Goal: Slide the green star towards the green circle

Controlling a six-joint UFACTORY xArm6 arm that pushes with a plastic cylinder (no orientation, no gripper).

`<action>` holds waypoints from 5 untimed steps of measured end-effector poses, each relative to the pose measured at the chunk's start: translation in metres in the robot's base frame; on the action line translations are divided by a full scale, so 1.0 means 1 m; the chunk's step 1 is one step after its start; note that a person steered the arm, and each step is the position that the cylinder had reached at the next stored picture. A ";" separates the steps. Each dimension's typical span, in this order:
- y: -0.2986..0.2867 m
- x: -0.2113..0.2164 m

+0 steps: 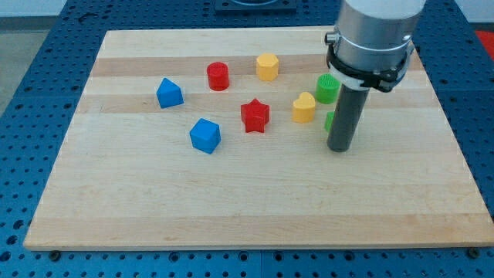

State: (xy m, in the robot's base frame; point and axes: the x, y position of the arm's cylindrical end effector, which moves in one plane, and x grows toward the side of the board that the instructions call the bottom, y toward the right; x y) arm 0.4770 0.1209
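Observation:
The green circle (326, 88) stands on the wooden board at the upper right, partly covered by the arm's grey body. The green star (329, 120) is just below it; only a sliver of its left edge shows beside the dark rod. My tip (340, 148) rests on the board right against the green star, at its lower right, and hides most of it. The star and the circle lie close together, a small gap between them.
A yellow heart block (304, 107) lies just left of the green blocks. A red star (255, 116), red cylinder (218, 76), yellow hexagon (267, 67), blue block (169, 93) and blue cube (205, 135) lie further left. The board's right edge (455, 154) is nearby.

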 end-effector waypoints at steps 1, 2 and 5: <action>0.009 -0.005; 0.014 -0.013; 0.037 -0.026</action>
State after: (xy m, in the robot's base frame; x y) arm 0.4512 0.1578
